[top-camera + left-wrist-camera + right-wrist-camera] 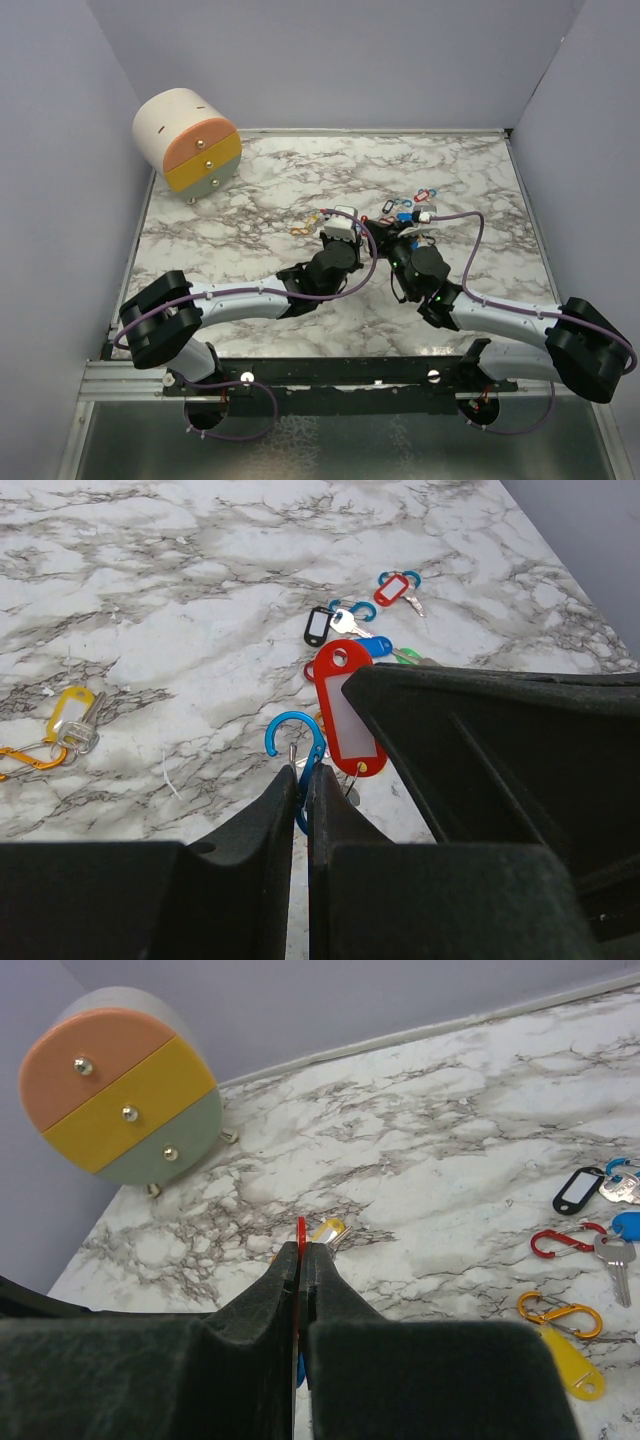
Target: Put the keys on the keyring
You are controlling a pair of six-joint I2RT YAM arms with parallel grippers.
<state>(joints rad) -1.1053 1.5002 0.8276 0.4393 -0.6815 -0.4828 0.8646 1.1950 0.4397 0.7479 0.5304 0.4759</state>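
Note:
My left gripper point(303, 768) is shut on a blue carabiner keyring point(292, 730), its hook end sticking out past the fingertips. My right gripper point(301, 1248) is shut on a red-tagged key point(301, 1230), seen edge-on; in the left wrist view the red tag point(345, 715) hangs right beside the blue ring, touching or nearly so. A yellow-tagged key point(70, 715) lies on an orange carabiner point(25, 757). More keys with red point(393, 588), black point(318, 626) and blue point(375, 645) tags lie beyond. In the top view both grippers point(362, 228) point(388, 234) meet mid-table.
A round drawer unit point(190, 140) with orange, yellow and green fronts stands at the back left. Loose red point(560, 1242) and orange point(560, 1310) carabiners and a yellow tag point(572, 1365) lie right of my right gripper. Walls close the marble table point(250, 190) on three sides.

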